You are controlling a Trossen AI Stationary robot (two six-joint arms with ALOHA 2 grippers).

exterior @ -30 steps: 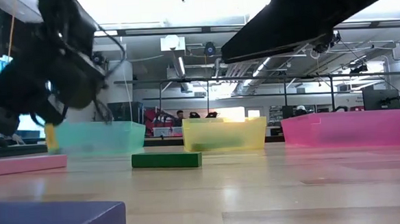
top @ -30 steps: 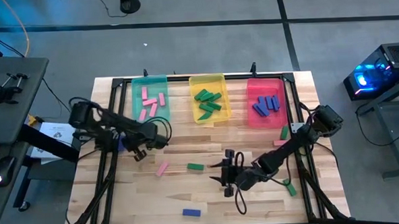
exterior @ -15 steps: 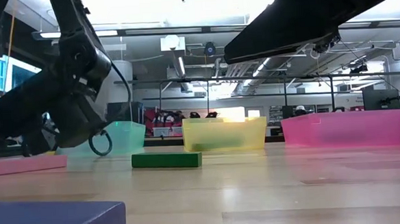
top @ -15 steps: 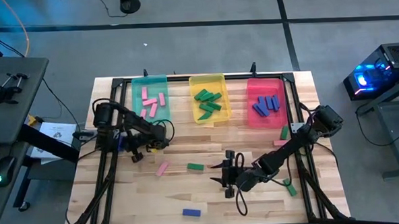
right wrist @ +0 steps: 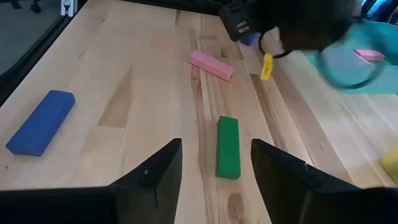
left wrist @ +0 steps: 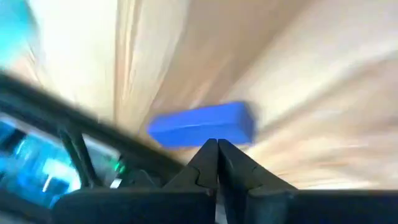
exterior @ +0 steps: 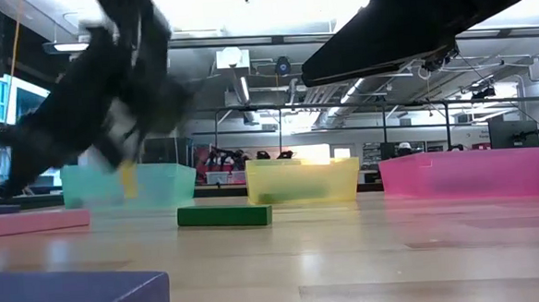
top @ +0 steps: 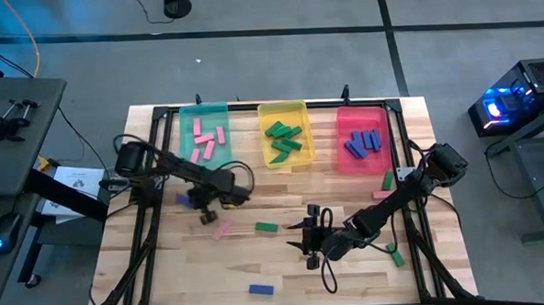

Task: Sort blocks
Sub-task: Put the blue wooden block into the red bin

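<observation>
Blocks are seen partly sorted: pink bars in the teal tray [top: 183,115], green in the yellow tray [top: 262,111], blue in the red tray [top: 340,117]. Loose on the wooden plank worktop [top: 167,277] lie pink, green and blue blocks [top: 261,289]. Left tool [top: 208,213] is held above the worktop beside a pink block, fingers pressed together with nothing between them; a smooth blue bar [left wrist: 202,124] is seen just beyond its tips. Right tool [right wrist: 214,163] is spread, empty, with a rectangular green block lying between and ahead of its fingers, apart from both. Trays are translucent plastic; blocks are solid, matte, round-edged.
</observation>
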